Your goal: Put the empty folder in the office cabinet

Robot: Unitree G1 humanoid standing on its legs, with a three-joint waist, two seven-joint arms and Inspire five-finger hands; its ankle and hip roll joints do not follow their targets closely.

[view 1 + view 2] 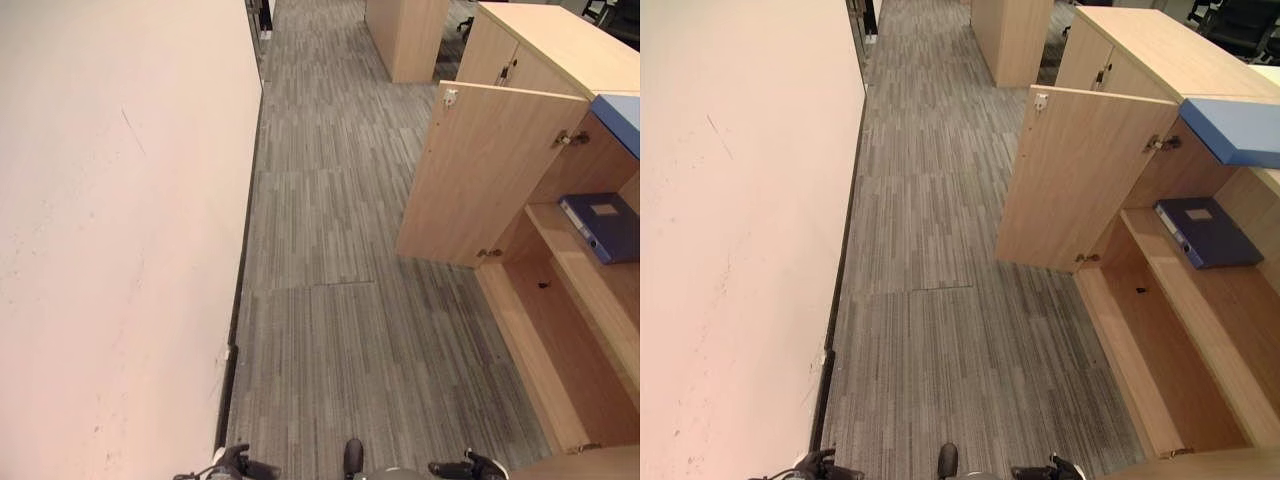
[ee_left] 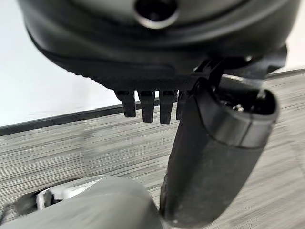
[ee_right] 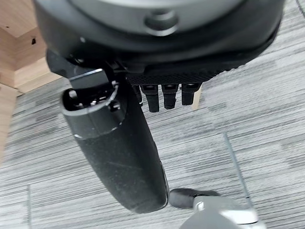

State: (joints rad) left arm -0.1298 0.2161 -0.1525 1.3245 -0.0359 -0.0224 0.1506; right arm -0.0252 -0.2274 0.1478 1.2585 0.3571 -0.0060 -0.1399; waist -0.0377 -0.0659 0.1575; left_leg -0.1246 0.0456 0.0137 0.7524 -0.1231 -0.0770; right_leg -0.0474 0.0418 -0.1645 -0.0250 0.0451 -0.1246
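Since the dark blue folder (image 1: 1200, 232) already lies flat on the middle shelf of the open cabinet (image 1: 560, 60), near the shelf's front edge, best now just to check it sits fully inside and swing the door (image 1: 480, 170) closed without bumping it. Left hand (image 2: 157, 71) hanging over the carpet (image 1: 330, 300), fingers straight and relaxed, holding nothing. Right hand (image 3: 162, 67) likewise slack and empty.
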